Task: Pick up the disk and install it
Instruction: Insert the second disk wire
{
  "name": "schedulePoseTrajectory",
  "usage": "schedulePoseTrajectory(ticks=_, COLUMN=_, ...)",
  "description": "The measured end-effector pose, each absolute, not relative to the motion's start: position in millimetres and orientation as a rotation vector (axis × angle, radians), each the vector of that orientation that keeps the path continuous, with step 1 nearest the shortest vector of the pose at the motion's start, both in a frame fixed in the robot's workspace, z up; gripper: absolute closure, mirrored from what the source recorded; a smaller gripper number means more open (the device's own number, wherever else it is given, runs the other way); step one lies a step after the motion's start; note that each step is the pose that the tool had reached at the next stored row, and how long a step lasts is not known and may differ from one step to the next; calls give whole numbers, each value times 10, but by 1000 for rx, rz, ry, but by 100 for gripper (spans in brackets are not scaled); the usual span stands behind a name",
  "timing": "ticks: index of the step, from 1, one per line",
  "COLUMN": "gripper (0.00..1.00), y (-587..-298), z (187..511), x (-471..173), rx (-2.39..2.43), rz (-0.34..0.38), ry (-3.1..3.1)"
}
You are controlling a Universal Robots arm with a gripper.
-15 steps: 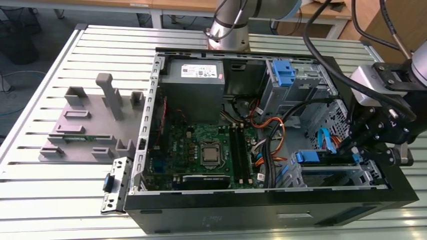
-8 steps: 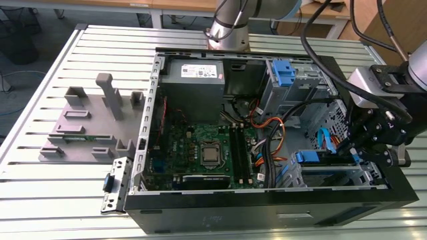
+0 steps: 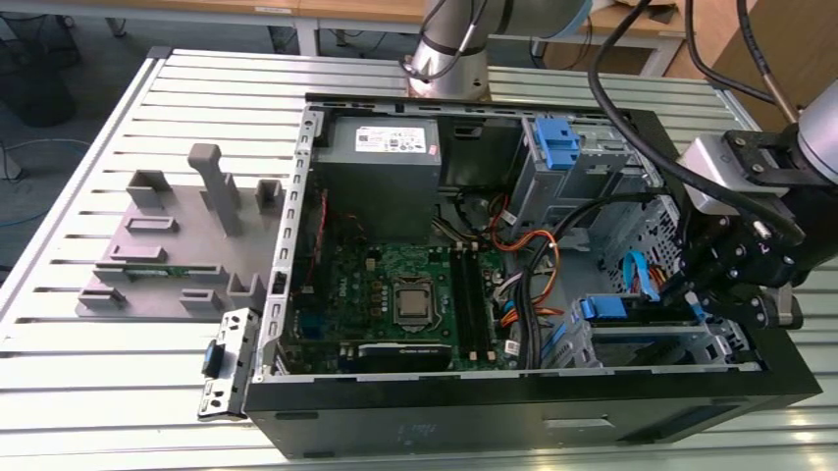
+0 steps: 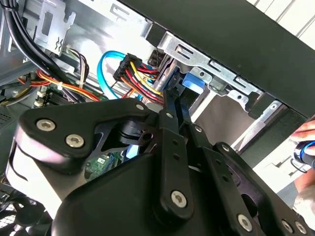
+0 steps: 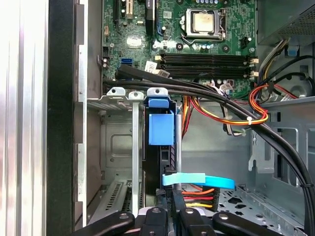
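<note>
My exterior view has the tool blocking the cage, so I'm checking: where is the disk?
Observer: In the first wrist view the disk stands on edge inside the cage, with the tool at its end.
Operator: Any cables near it?
Observer: A flat blue cable crosses the disk's end, close to the tool.
Operator: Anything else there?
Observer: In the second wrist view a black plug with red and yellow wires sits just past the tool.
</note>
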State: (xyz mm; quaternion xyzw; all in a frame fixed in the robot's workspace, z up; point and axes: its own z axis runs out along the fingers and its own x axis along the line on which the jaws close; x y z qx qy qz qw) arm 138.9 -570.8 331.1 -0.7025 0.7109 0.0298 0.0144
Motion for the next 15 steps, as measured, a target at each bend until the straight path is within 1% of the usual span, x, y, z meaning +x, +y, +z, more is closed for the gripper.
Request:
schedulePoseTrajectory(ticks=13, gripper=83, y=-5708, z=3268, x=1388, rx=-2186, rz=94, ry=2213)
schedulePoseTrajectory(ticks=14, gripper=76, y=-5708, z=3270, x=1389, rx=-2186, rz=94, ry=2213)
schedulePoseTrajectory(ticks=15, gripper=76, y=-5709, z=3274, x=1389, rx=-2187, rz=93, ry=2213)
